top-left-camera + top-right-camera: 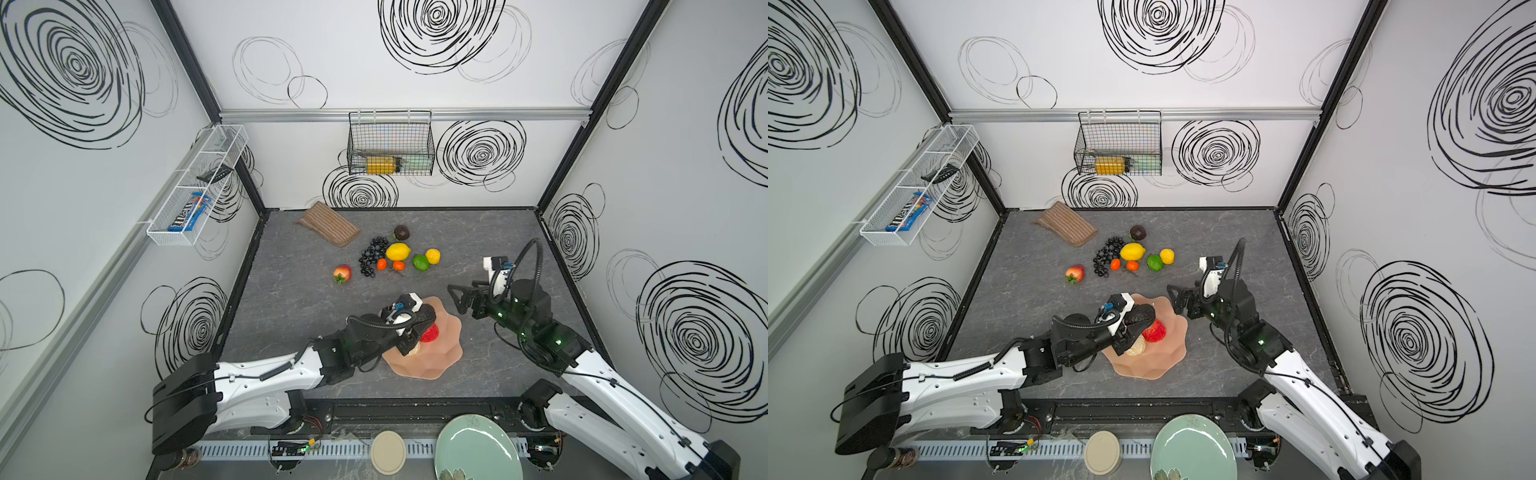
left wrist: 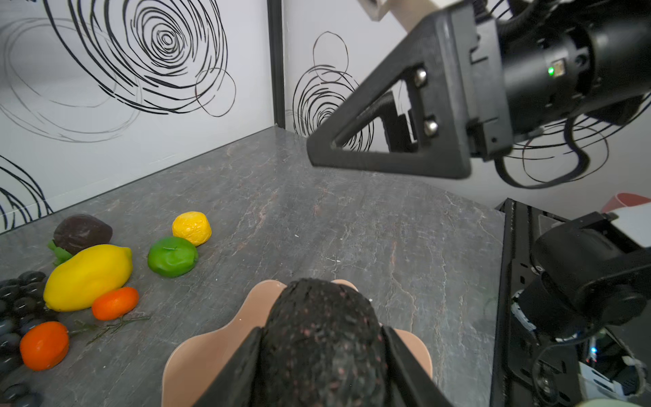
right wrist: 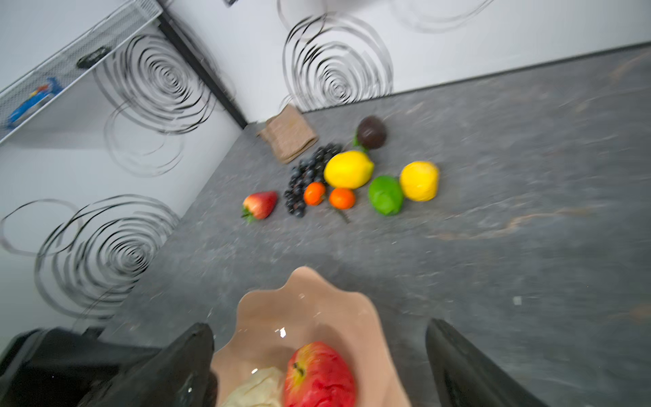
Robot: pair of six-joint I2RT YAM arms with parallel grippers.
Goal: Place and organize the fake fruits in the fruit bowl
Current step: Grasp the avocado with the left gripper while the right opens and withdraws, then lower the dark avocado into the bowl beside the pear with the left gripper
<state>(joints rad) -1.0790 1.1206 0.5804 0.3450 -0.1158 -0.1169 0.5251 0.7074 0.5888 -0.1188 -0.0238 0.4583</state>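
The peach-pink fruit bowl [image 1: 444, 353] [image 1: 1167, 357] holds a red apple [image 1: 430, 333] [image 3: 318, 373] and a beige fruit [image 1: 413, 351] [image 3: 257, 387]. My left gripper [image 1: 422, 320] [image 2: 322, 331] hangs over the bowl's left part, shut on a dark avocado [image 2: 320, 334] [image 1: 1140, 314]. My right gripper [image 1: 459, 301] [image 3: 318, 327] is open and empty above the bowl's far right rim. Farther back on the table lie a grape bunch [image 1: 372, 255], lemon [image 1: 398, 251], yellow fruit [image 1: 433, 256], lime [image 1: 420, 262], two tangerines [image 1: 381, 264], strawberry [image 1: 342, 273] and a dark purple fruit.
A brown striped cloth [image 1: 328, 224] lies at the table's back left. A black wire basket [image 1: 390, 143] hangs on the back wall and a white mesh shelf [image 1: 195, 187] on the left wall. A mint-green plate [image 1: 478, 449] and a beige disc [image 1: 388, 452] sit beyond the front rail.
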